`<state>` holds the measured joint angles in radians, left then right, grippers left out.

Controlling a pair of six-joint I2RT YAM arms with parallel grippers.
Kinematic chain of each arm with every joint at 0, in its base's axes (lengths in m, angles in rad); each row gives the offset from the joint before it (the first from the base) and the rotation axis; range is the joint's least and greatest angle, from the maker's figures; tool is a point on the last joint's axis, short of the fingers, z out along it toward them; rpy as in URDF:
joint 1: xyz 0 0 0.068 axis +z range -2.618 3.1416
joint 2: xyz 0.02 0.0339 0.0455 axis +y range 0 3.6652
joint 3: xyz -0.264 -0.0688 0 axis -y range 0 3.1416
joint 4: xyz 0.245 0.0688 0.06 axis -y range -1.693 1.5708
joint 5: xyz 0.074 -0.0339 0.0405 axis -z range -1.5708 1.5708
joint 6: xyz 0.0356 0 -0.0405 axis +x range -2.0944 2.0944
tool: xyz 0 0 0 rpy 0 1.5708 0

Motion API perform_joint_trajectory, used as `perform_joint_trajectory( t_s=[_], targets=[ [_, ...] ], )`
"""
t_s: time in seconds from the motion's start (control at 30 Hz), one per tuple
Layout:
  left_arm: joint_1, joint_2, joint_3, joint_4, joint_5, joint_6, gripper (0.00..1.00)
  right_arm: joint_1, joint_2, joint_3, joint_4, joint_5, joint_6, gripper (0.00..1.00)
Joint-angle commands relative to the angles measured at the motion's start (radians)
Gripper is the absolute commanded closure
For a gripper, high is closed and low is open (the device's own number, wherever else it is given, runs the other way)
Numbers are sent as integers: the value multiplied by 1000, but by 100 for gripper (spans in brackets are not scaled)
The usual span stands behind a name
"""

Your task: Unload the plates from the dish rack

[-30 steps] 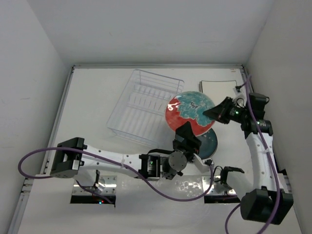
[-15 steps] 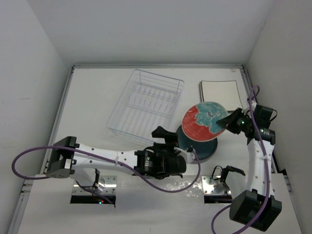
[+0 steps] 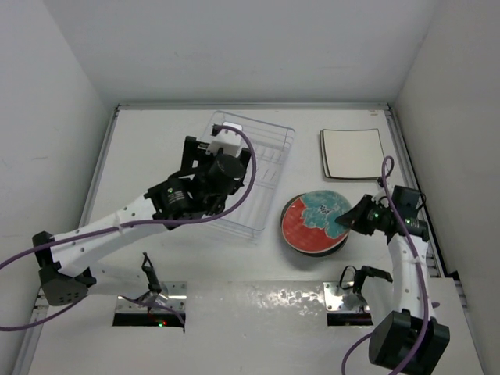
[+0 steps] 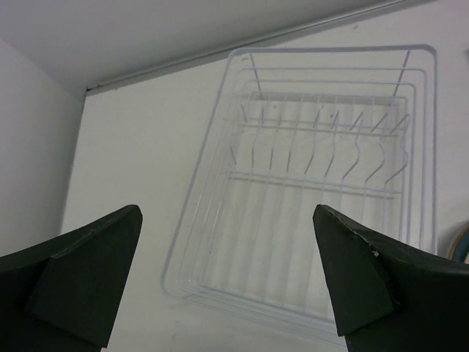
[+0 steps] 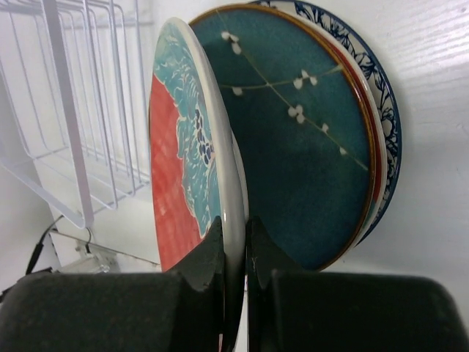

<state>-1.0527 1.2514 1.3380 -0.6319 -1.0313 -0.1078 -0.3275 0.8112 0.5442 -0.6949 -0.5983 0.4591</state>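
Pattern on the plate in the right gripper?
Red-and-teal floral plate; best in the right wrist view.

Dish rack point(image 3: 269, 156) partly behind left arm point(image 3: 117, 226)

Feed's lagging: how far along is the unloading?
Nearly done. The rack looks empty; square plates lie at the far right, a round stack nearer. In hand: the right claw is shut on the red plate, tilted over that stack. Left to do: lay it flat and release.

dish rack point(image 4: 308, 220): open above | prongs point(image 4: 316, 125): cross its middle | round plates point(image 3: 306, 226): crowd its right side
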Motion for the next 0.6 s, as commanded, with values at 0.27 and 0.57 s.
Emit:
perform_joint_trajectory(
  t_s=[0.27, 0.57],
  targets=[
    [0, -112, -140, -6, 39, -145, 0, 15, -6, 5, 32, 45, -19, 69],
    [0, -141, -168, -60, 51, -187, 0, 83, 126, 79, 27, 187, 1, 37]
  ],
)
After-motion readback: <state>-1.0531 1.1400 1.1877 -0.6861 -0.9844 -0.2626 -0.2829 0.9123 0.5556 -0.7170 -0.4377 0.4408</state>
